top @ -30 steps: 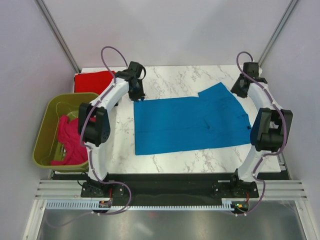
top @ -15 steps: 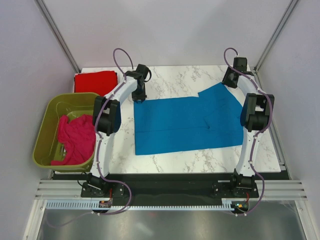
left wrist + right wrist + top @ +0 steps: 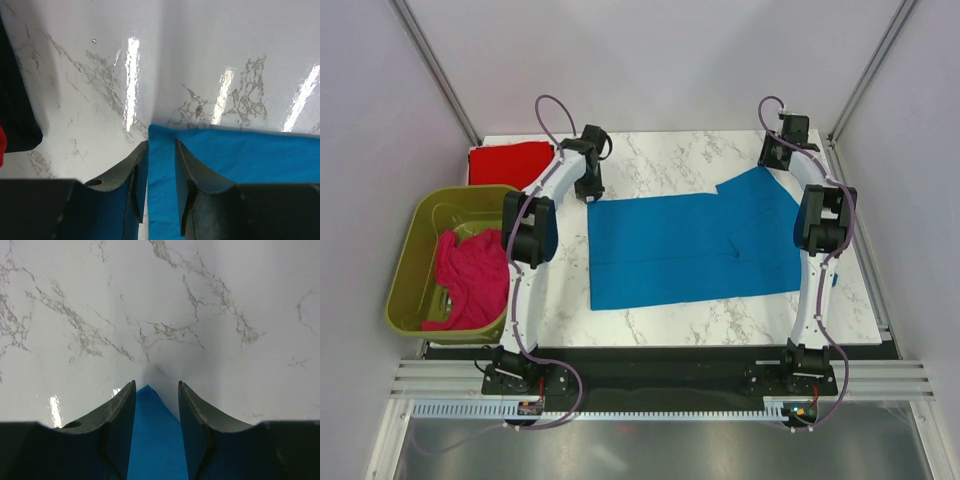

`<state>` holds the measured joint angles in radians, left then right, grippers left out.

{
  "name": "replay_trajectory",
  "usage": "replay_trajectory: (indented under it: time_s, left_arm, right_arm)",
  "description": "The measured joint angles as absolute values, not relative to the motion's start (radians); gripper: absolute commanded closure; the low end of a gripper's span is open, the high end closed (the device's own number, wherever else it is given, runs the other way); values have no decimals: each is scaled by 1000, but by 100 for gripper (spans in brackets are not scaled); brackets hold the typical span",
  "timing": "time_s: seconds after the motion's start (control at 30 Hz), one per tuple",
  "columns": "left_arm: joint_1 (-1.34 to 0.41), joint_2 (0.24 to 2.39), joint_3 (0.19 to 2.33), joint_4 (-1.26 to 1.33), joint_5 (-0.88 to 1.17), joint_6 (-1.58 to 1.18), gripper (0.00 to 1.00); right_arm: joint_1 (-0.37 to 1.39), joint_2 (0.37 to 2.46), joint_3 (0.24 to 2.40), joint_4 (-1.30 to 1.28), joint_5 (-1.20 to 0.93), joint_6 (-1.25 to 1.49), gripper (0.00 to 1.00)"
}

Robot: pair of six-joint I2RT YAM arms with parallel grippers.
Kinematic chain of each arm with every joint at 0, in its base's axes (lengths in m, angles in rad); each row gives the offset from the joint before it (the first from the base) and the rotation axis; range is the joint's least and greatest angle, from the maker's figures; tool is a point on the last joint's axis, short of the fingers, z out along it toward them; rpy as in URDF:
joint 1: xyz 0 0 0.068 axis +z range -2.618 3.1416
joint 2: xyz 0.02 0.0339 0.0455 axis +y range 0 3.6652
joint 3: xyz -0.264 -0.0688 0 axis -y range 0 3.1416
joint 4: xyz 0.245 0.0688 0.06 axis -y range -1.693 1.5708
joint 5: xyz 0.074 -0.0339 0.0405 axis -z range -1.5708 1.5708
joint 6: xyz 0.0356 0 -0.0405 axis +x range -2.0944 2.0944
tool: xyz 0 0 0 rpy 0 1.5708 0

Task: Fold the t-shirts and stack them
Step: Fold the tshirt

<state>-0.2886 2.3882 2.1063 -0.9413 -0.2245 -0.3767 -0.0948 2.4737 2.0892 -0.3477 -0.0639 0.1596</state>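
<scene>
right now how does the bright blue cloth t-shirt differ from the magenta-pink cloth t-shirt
The bright blue cloth t-shirt lies flat on the marble table; the magenta-pink cloth t-shirt sits crumpled in the olive-green plastic tub. The blue one has far corners between the open jaws of the left gripper and the right gripper; nothing touches the pink one. Both are plain single-colour cloth.

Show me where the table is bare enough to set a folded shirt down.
Bare marble: the far strip beyond the blue t-shirt, between the left end effector and right end effector; the near strip before it. Crowded: far-left corner, holding the red t-shirt.
</scene>
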Motion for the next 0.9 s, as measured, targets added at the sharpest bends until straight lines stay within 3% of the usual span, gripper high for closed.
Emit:
replay_trajectory:
  time_s: [0.13,0.4,0.5,0.53,0.63,0.77,0.9]
  left_arm:
    - [-270,2393,2107,-941,-199,-372,64]
    - [-257,2416,2113,-940,-147,-351,64]
    - [-257,2419,2114,-940,-144,-348,65]
    - [-257,2419,2114,-940,-144,-348,66]
    - [-257,2419,2114,-940,-143,-346,75]
    - [-258,2420,2114,-940,-142,-337,98]
    - [-258,2420,2116,-941,-128,-335,98]
  right_arm:
    - [-96,2520,2126,-333,-86,144,55]
    - [-97,2539,2148,-331,-129,124,71]
    - [-101,2541,2148,-331,-137,122,80]
    - [-102,2542,2149,-331,-139,122,88]
    - [-107,2551,2159,-329,-147,121,100]
    - [-115,2552,2162,-329,-163,123,100]
    - [-121,2552,2162,-330,-170,129,100]
